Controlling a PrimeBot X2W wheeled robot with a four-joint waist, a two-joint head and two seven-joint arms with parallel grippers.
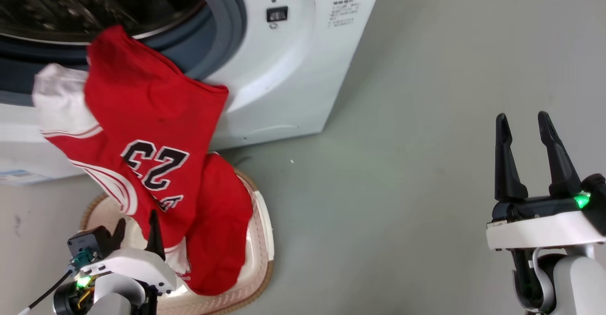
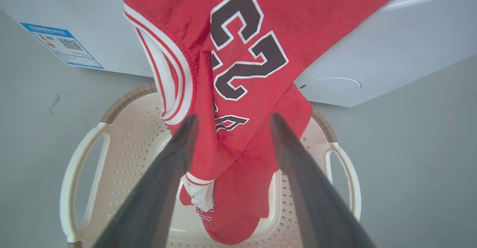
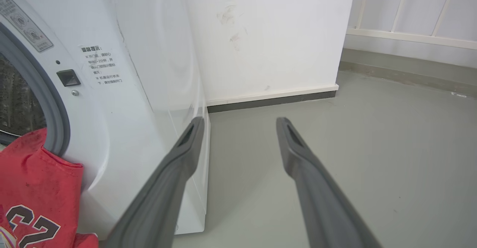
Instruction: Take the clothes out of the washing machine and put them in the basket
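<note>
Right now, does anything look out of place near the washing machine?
Yes. The red jersey hangs half out: its top lies over the grey door ring of the washing machine, its lower end in the basket. The open left gripper holds nothing.

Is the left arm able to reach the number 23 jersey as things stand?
Probably yes: the left arm holds its jaws open near the jersey, which hangs from the washing machine into the basket; nothing lies between.

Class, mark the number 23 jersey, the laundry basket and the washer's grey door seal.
number 23 jersey (image 1: 156, 162), head view, at the numerals.
laundry basket (image 2: 134, 151), left wrist view, perforated inner wall.
grey door seal (image 3: 56, 121), right wrist view, rubber ring's curve.
</note>
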